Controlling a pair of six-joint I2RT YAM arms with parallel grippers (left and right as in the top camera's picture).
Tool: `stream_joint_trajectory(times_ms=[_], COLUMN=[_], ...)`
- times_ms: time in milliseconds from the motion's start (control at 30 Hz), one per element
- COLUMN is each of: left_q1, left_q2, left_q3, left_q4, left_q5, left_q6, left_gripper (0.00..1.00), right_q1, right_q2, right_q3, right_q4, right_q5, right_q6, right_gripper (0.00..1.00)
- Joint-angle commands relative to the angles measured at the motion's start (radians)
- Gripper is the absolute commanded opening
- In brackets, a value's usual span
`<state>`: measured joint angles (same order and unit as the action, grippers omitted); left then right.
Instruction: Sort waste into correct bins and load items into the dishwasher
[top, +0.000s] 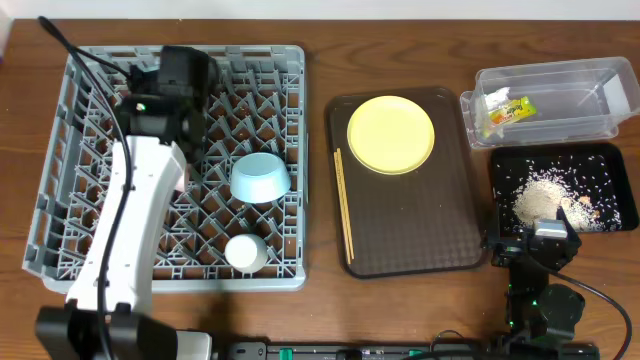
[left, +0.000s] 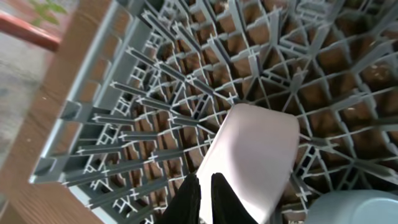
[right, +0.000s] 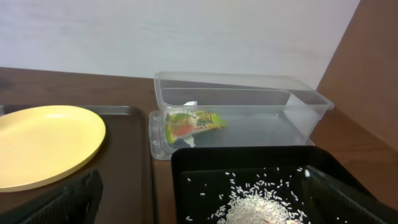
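The left gripper (left: 204, 190) is positioned over the far-left part of the dish rack (top: 52, 200), with its jaws closed to a thin slit. The fingertips lie at the near edge of the white bowl (left: 256, 155), which rests on the rack pegs; it cannot be told whether they pinch the rim. The light-blue bowl (top: 260, 178) sits right of the rack's centre, and the small white cup (top: 245, 253) stands near the rack's near-right corner. Just right of the rack lies the brown serving tray (top: 410, 240), carrying the yellow plate (top: 390, 134) and the chopsticks (top: 343, 205) along its rack-side edge. Well right of the rack, the clear tub (top: 590, 75) holds the snack wrapper (top: 506, 110), and the black tray (top: 610, 160) holds the rice grains (top: 543, 196). The right gripper (top: 535, 240) rests at the black tray's near edge, jaws wide and holding nothing.
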<state>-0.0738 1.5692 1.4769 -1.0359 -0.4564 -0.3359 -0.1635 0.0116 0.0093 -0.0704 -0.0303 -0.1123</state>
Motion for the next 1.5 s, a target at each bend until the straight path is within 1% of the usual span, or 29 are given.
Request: stream_joint_trajectory(times_ms=[0,67,167,233,400,500,567,633,700,833,900,1000,1067,1100,1200,1233,1333,1467], left_q1=[0.023,0.022,0.008,-0.007,-0.064,-0.095,-0.102,-0.101,-0.100,-0.110,-0.122,-0.139,-0.141,-0.140,-0.139,-0.139,-0.139,-0.139], left_q2=[0.060,0.090,0.105,0.098,0.062,0.050,0.045,0.035,0.017,-0.043,-0.075,-0.111,-0.114,-0.109,-0.083,-0.071,-0.018,0.069], left_q3=[0.005,0.005,0.005,0.005,0.005,0.005,0.005,0.006,0.011,0.034,0.044,0.044,0.044,0.042,0.019,0.011,-0.008,-0.009], left_q4=[0.001,-0.008,-0.037,-0.055,-0.120,-0.143,-0.143,-0.140,-0.141,-0.137,-0.131,-0.115,-0.114,-0.114,-0.087,-0.074,-0.035,0.014], left_q5=[0.083,0.097,0.215,0.261,0.309,0.311,0.309,0.310,0.313,0.367,0.366,0.367,0.359,0.343,0.290,0.291,0.296,0.314], left_q6=[0.033,0.034,0.036,0.035,0.018,0.017,0.017,0.010,-0.002,-0.002,0.007,0.038,0.053,0.055,0.084,0.098,0.122,0.210], left_gripper=[0.09,0.09,0.06,0.06,0.06,0.06,0.11,0.23,0.27,0.31,0.34,0.35,0.36,0.34,0.24,0.22,0.22,0.22], right_q1=[-0.013,-0.013,-0.013,-0.013,-0.013,-0.013,-0.013,-0.013,-0.013,-0.013,-0.013,-0.013,-0.013,-0.013,-0.013,-0.013,-0.013,-0.013], right_q2=[-0.006,-0.006,-0.006,-0.006,-0.006,-0.006,-0.006,-0.006,-0.006,-0.006,-0.006,-0.006,-0.006,-0.006,-0.006,-0.006,-0.006,-0.006], right_q3=[-0.004,-0.004,-0.004,-0.004,-0.004,-0.004,-0.004,-0.004,-0.004,-0.004,-0.004,-0.004,-0.004,-0.004,-0.004,-0.004,-0.004,-0.004], right_q4=[0.000,0.000,0.000,0.000,0.000,0.000,0.000,0.000,0.000,0.000,0.000,0.000,0.000,0.000,0.000,0.000,0.000,0.000], right_q5=[0.000,0.000,0.000,0.000,0.000,0.000,0.000,0.000,0.000,0.000,0.000,0.000,0.000,0.000,0.000,0.000,0.000,0.000], right_q6=[0.010,0.010,0.011,0.011,0.011,0.011,0.010,0.011,0.011,0.011,0.011,0.011,0.011,0.011,0.011,0.010,0.010,0.010], right_gripper=[0.99,0.99,0.99,0.99,0.99,0.99,0.99,0.99,0.99,0.99,0.99,0.99,0.99,0.99,0.99,0.99,0.99,0.99])
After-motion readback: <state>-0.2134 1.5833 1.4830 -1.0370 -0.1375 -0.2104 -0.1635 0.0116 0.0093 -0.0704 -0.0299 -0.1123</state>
